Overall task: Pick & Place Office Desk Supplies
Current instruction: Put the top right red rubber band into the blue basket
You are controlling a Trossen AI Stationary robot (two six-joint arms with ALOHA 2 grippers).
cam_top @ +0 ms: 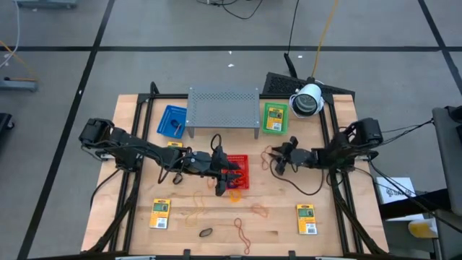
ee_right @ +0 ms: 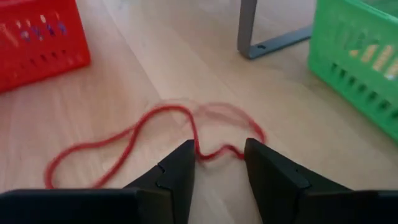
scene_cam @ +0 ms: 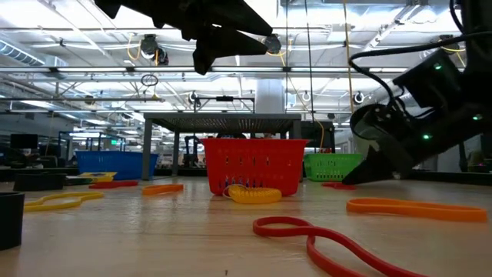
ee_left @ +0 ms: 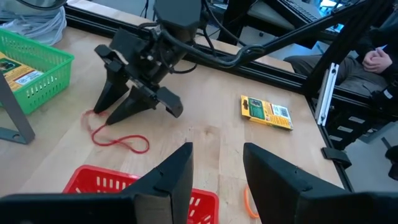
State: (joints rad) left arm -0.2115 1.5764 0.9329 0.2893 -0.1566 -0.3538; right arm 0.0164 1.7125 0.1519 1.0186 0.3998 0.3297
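Between the red basket [ee_right: 37, 37] and green basket [ee_right: 360, 62], my right end effector [ee_right: 217, 163] stands spread over a red rubber band [ee_right: 124, 143] lying flat on the desk [ee_right: 155, 62], straddling its near loop; its length trails toward the red basket.

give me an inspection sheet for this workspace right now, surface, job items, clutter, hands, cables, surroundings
Surface: wooden table, bare between items.
Job's things: loose rubber bands; red band between the right hand's fingers; packets at front left and front right.
Clutter: red basket, blue basket, green basket, grey rack.
Hands: left hand open over the red basket; right hand open, fingers straddling the red band.
Cables: run off the right arm.
Surroundings: seated person beyond the table.
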